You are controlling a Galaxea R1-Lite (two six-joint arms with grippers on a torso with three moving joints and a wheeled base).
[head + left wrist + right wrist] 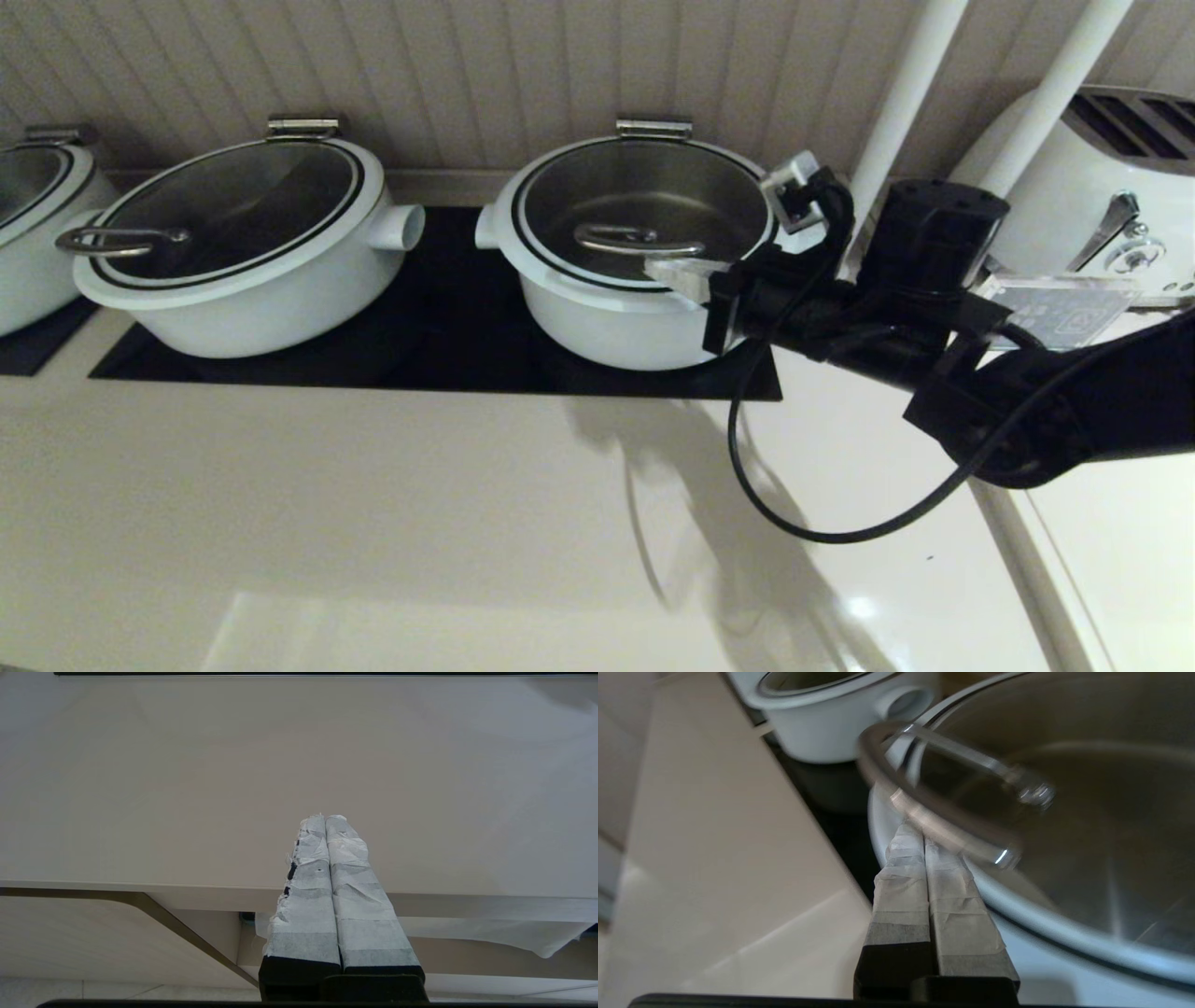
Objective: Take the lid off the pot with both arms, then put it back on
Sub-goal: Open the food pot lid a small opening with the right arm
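The pot (607, 327) stands on a black panel, right of centre in the head view, with one stub handle (485, 229) showing; the other is hidden behind my right arm. The lid (653, 182) lies closed on it, its steel bar handle (638, 241) inside the glass and its hinge clip (653, 126) at the back. My right gripper (656, 269) is shut and empty, its taped tips at the lid's front rim just below the handle. In the right wrist view the gripper (920, 833) reaches under the handle (938, 826). My left gripper (325, 817) is shut and empty over the counter's edge, out of the head view.
A like white pot (243, 289) with a jutting stub handle (117, 241) stands to the left, and a third pot (37, 233) at the far left. A white toaster (1102, 187) and two white poles (906, 103) stand at the right. The beige counter (373, 513) lies in front.
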